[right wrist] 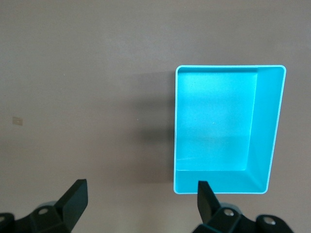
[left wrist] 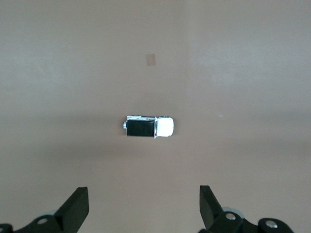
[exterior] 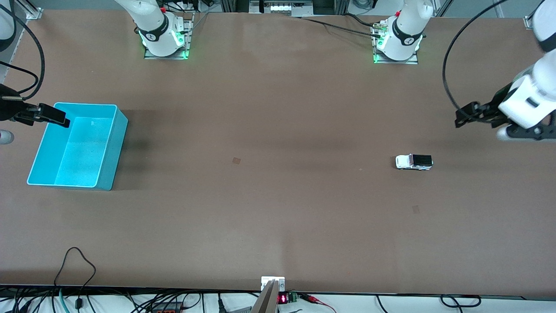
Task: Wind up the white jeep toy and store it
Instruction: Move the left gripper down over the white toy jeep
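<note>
The white jeep toy [exterior: 414, 161], white with a black rear section, stands on the brown table toward the left arm's end. It also shows in the left wrist view [left wrist: 148, 127], alone on the table. My left gripper [exterior: 461, 118] hangs open and empty in the air beside the jeep, toward the table's end; in its wrist view [left wrist: 143, 208] the jaws stand wide apart. The turquoise bin [exterior: 114, 150] sits empty toward the right arm's end and shows in the right wrist view [right wrist: 266, 131]. My right gripper [exterior: 64, 121] is open and empty over the bin's edge [right wrist: 141, 204].
Two small tape patches lie on the table, one near the middle [exterior: 236, 160] and one nearer the front camera than the jeep [exterior: 415, 209]. The arm bases [exterior: 165, 39] [exterior: 397, 43] stand along the table's top edge. Cables [exterior: 78, 265] lie at the edge nearest the camera.
</note>
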Action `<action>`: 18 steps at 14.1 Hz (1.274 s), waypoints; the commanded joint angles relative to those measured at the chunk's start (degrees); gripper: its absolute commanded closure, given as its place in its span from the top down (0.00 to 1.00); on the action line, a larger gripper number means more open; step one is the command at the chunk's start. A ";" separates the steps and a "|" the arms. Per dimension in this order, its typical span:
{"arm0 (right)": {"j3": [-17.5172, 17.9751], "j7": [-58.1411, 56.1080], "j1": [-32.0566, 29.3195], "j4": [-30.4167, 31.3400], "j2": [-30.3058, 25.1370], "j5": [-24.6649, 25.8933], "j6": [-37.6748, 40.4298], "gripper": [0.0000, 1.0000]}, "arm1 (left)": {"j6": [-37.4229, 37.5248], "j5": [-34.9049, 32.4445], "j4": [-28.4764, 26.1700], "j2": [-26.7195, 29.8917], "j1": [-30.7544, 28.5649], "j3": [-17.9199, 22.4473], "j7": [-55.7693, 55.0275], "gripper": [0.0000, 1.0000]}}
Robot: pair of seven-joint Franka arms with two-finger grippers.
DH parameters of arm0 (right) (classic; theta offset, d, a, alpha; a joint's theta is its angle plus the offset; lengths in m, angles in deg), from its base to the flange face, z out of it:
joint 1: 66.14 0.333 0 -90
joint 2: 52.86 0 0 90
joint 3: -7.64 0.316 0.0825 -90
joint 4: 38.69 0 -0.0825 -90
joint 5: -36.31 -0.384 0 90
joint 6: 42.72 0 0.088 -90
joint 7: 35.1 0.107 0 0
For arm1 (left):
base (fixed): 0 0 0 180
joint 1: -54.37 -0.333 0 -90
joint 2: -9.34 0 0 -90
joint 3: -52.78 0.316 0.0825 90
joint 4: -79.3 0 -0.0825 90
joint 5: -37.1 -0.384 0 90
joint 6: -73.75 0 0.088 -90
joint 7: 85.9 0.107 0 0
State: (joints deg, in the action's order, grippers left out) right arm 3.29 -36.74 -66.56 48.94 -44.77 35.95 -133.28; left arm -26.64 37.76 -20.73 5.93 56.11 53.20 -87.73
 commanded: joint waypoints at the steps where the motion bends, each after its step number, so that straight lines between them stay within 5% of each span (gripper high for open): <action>1: 0.22 0.24 -0.38 0.26 -0.80 -1.04 0.74 1.00 | -6.38 1.01 -6.65 -0.63 0.37 -0.24 1.21 1.00; 9: 0.22 0.24 -0.38 0.26 -0.89 -1.04 0.83 1.00 | -12.18 0.40 -6.40 -13.02 -0.42 -0.68 15.15 1.00; 18: 0.30 0.84 -0.11 0.26 -0.97 -1.04 1.26 1.00 | -19.75 -2.07 -6.75 -21.19 -5.69 -0.77 66.56 1.00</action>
State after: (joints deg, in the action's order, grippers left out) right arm 3.34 -36.74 -66.55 48.94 -44.77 35.95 -133.10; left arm -45.36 36.80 -27.67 -13.76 51.55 52.81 -29.64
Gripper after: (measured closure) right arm 0.000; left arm 0.000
